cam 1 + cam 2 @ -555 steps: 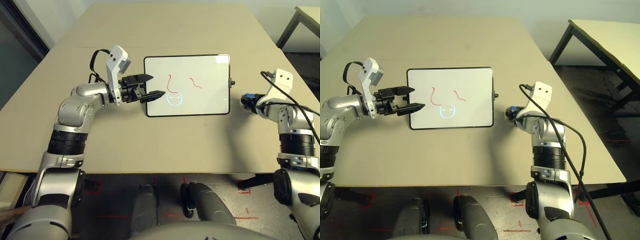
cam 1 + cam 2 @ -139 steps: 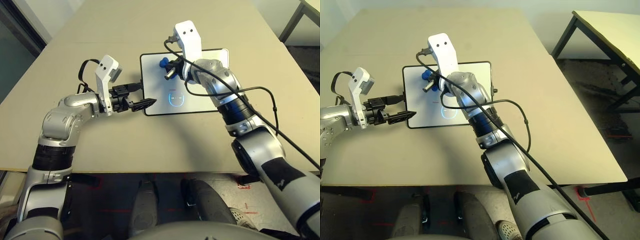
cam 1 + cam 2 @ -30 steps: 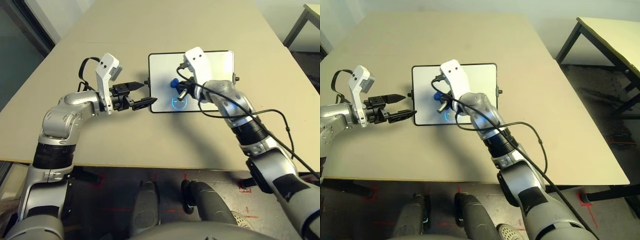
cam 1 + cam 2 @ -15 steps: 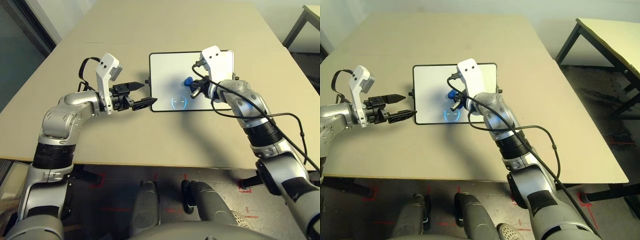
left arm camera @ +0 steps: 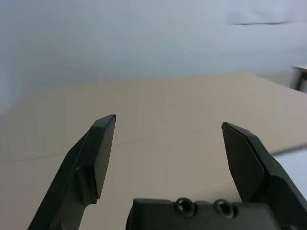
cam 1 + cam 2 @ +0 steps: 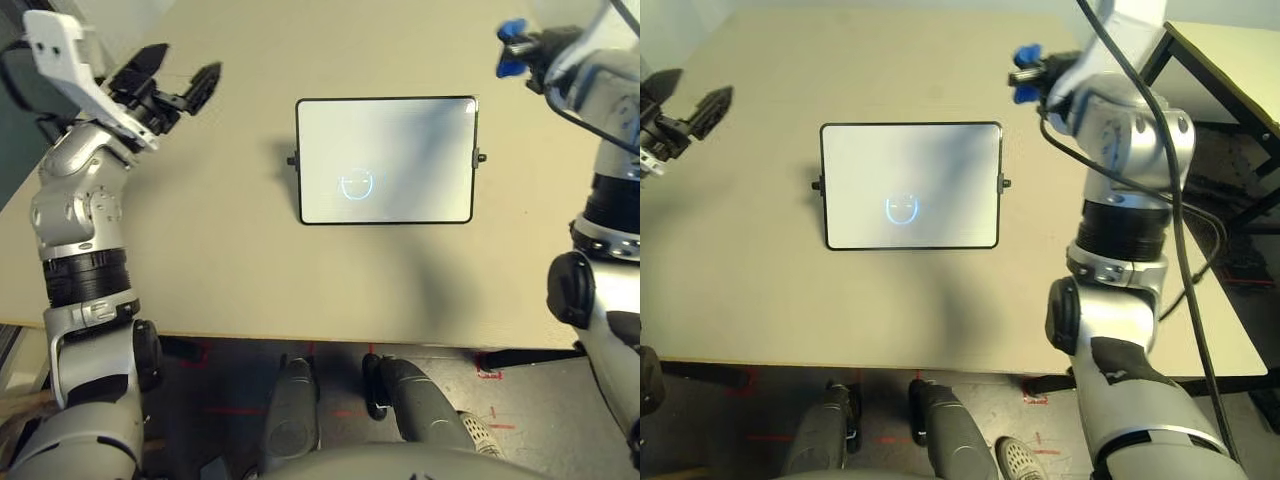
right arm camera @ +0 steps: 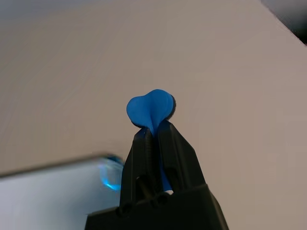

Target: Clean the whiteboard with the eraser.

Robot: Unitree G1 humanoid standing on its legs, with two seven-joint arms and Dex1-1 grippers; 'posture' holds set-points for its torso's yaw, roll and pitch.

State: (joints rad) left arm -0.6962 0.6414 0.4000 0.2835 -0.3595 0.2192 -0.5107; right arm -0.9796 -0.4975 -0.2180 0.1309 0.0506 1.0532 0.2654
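Right wrist view shows my right gripper (image 7: 154, 125) pinching the eraser (image 7: 149, 107) off the whiteboard (image 6: 912, 185), mid-tabletop with only a blue smiley; left gripper (image 5: 163, 139) wide, empty; next I judge: set eraser down.

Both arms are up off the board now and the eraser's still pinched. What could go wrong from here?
1. The small bright blue eraser is squeezed thin between the right gripper's shut fingers, mostly sticking out past the tips; it could slip out.
2. The flat white whiteboard with the thin black frame lies loose on the beige table, and the open left gripper is well away from it, so another wipe may push it.
3. A faint blue smiley remains.
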